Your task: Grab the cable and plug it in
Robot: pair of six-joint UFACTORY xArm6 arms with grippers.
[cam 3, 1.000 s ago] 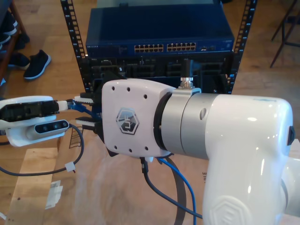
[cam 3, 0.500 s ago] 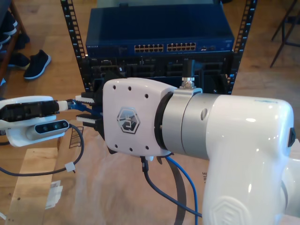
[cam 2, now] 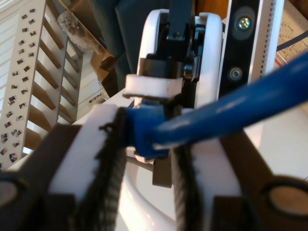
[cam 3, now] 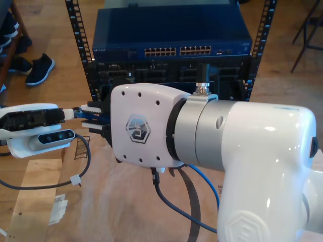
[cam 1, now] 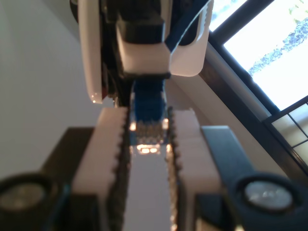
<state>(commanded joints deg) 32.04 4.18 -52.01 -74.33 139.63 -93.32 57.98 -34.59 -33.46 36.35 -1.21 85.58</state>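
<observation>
My first gripper (cam 1: 148,139) and my second gripper (cam 2: 147,139) meet nose to nose, both clamped on the blue cable (cam 2: 231,108) plug, before a dark blue network switch (cam 3: 171,35); its white lettering is too small to read.

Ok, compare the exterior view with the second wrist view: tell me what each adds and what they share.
Exterior view: the network switch with its port rows, and shoes on the floor at that view's left. Second wrist view: my second hand gripping the blue end of the cable, close up. Shared: the cable itself.
</observation>
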